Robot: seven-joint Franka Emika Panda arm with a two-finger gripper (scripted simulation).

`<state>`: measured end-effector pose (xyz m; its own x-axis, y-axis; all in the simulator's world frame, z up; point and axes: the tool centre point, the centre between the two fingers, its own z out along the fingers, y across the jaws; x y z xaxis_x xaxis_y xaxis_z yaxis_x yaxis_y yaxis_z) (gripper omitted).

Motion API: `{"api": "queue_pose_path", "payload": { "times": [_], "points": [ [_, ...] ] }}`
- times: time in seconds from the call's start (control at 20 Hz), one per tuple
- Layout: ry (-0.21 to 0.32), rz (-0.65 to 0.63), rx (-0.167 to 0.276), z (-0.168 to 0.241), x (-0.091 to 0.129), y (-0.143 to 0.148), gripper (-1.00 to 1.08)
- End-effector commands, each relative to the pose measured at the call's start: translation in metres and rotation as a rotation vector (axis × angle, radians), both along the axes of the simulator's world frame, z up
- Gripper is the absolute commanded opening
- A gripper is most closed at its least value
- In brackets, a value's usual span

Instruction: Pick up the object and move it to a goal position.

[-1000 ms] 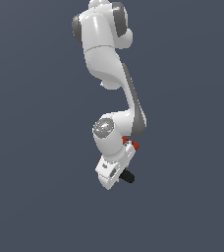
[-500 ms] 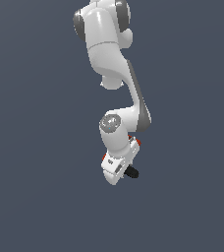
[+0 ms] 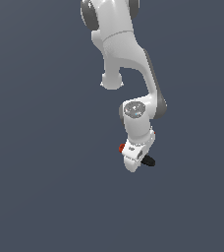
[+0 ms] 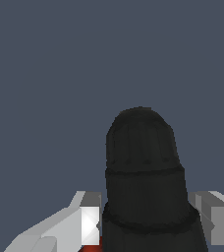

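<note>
Between white gripper (image 4: 144,221) fingers (image 4: 87,222) | small red-orange and black cordless power drill (image 4: 142,177) clamped | black chuck tip (image 3: 148,161) protruding sideways

A white robot arm (image 3: 126,54) hangs down from the top centre of the frame against a plain dark blue-grey background. Its upper links run from the top edge, bend toward the exterior view's right, then curl back to a rounded grey-capped joint near the middle of the frame. Below that joint sits the white end effector (image 3: 133,160), a little right of centre and below the middle. A small drill (image 3: 148,160) is held in it: a black tip sticks out on the right side, and a red-orange bit shows on the left. The fingers themselves are too small to make out.
</note>
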<state>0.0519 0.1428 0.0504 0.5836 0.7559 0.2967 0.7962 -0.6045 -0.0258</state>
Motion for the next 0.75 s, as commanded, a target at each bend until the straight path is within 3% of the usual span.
{"api": "queue_pose_path", "payload": {
  "times": [0.0,0.35,0.7],
  "points": [
    [-0.007,0.001,0.001,0.009,-0.01,0.024,-1.0],
    [-0.007,0.0,0.001,0.022,-0.035,0.072,-1.0],
    [-0.007,0.0,0.001,0.026,-0.042,0.087,-1.0]
  ]
}}
